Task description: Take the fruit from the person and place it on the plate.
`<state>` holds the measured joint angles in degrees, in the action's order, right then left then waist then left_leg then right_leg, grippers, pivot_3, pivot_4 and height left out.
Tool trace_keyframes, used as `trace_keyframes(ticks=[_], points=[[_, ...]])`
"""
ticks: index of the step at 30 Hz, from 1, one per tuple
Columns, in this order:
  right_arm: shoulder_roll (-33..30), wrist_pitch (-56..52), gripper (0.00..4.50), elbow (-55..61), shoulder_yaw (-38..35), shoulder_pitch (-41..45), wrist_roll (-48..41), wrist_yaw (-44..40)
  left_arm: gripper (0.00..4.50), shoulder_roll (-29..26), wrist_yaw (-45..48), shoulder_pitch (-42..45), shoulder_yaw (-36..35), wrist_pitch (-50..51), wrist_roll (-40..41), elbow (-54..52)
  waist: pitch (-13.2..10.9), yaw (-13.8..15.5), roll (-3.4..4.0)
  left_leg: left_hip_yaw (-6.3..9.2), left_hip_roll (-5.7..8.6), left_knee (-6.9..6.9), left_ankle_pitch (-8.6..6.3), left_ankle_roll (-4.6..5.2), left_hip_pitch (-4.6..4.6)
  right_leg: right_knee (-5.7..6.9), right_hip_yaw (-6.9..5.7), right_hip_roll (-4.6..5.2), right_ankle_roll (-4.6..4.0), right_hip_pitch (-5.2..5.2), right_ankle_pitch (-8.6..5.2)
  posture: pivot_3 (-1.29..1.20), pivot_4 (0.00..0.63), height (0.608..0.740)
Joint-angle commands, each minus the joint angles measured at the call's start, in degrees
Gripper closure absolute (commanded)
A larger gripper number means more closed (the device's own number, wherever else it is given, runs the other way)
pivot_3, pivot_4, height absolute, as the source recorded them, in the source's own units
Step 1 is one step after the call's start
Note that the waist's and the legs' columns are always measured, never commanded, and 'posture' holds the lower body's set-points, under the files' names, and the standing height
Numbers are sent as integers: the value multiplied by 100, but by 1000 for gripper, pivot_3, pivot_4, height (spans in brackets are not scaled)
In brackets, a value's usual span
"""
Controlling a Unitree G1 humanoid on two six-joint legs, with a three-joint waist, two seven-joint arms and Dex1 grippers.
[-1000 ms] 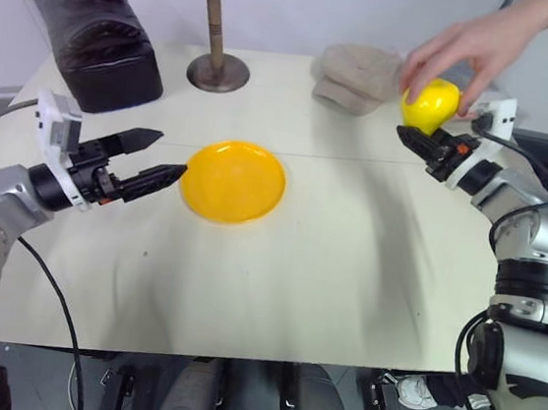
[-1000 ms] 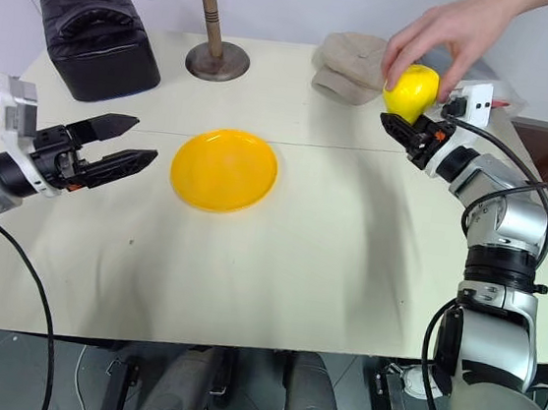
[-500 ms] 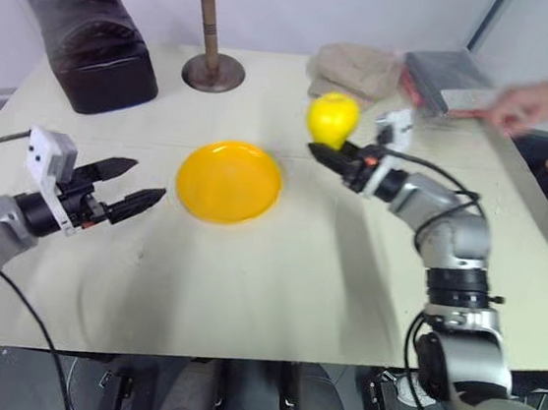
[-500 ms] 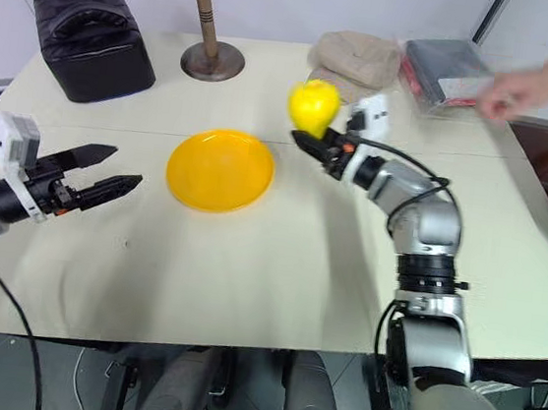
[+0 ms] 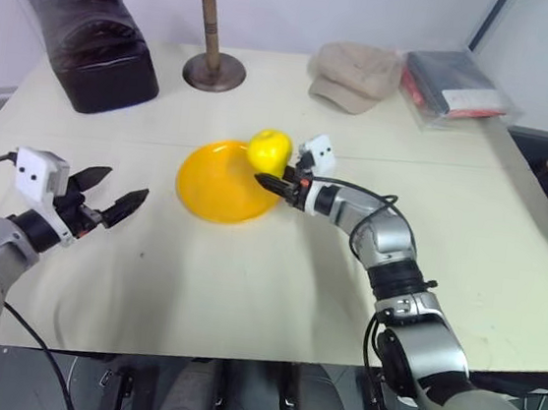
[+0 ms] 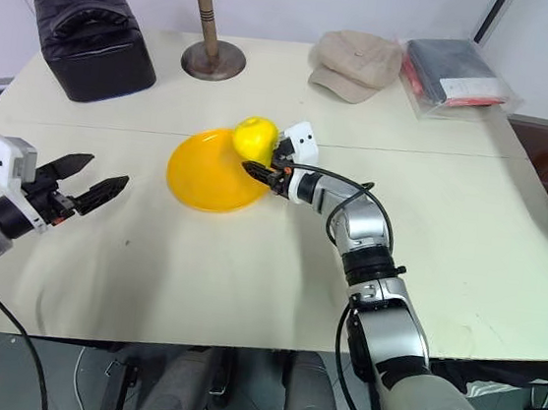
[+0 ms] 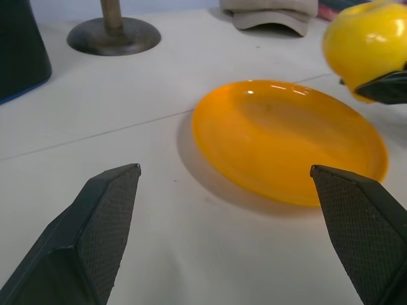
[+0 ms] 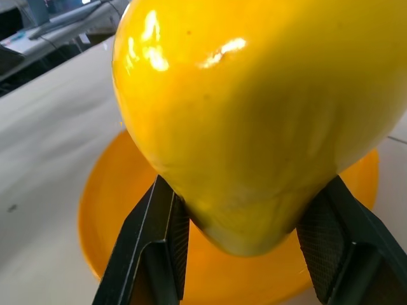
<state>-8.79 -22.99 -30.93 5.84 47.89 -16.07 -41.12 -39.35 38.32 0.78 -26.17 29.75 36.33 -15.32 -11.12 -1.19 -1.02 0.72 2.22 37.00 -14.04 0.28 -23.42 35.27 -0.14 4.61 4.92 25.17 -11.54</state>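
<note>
The right tool (image 5: 269, 180) grips the fruit (image 5: 269, 150) at its narrow lower end, long axis upright, above the right edge of the plate (image 5: 207, 183). The left tool (image 5: 116, 197) stands wide open and empty over the desk (image 5: 274, 294).

Nothing readable here, honestly. The flat packet (image 6: 459, 78) at the far corner of the desk (image 6: 245, 281) has a white label patch on it, but whatever is printed there is too small to make out. The black bag (image 6: 94, 26), the tan cap (image 6: 359, 52) and the plate (image 6: 208, 173) are all plain, with no logo, number or sign on any of them. The fruit (image 8: 254, 114) comes up large in the right wrist view, just glossy yellow skin, no sticker.
</note>
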Motion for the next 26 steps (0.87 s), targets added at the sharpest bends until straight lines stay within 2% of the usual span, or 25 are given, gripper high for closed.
trace_keyframes(ticks=[1, 4, 9, 14, 20, 26], points=[[102, 262, 1337, -182, -117, 287, 47, -10, 0, -53, -9, 15, -202, -22, 115, -233, 0, 0, 0, 0, 0, 0, 0, 0, 0, 0, 0, 0, -1, 0, 0, 0, 150, 740], [92, 372, 59, -208, -142, 335, 71, -96, 0, -66, -7, 16, -186, -10, 139, -245, 0, 3, 0, 0, 0, 0, 0, 0, 0, 0, 0, 1, -1, 0, 0, 0, 150, 740], [-160, 229, 59, 222, -271, 305, 30, -184, 0, -101, 13, 77, -145, -7, 136, -254, -1, 5, 1, 0, 0, 0, 0, 0, 0, -1, 0, 0, -1, 0, -1, 0, 150, 740], [-1020, -498, 59, 1502, -833, -5, -339, -166, 0, -114, -25, 374, -99, -150, -8, 28, -1, 66, 1, 0, 1, 1, 0, 0, -5, -4, -1, 3, -5, 0, -3, 0, 150, 740], [-2080, -1086, 59, 2563, -1852, -808, -657, 197, 0, 232, -322, 568, 67, -325, -196, 233, 1, 55, -1, -1, 2, 0, -1, 1, -5, -11, 0, 4, -5, -6, -4, 0, 150, 740], [-2443, -1115, 59, 3063, -2417, -1712, -795, 433, 0, 532, -384, 466, 238, -288, -184, 211, 0, 31, -1, -4, -4, 0, 0, 3, -4, -8, 6, -2, -5, -5, -3, 0, 150, 740]])
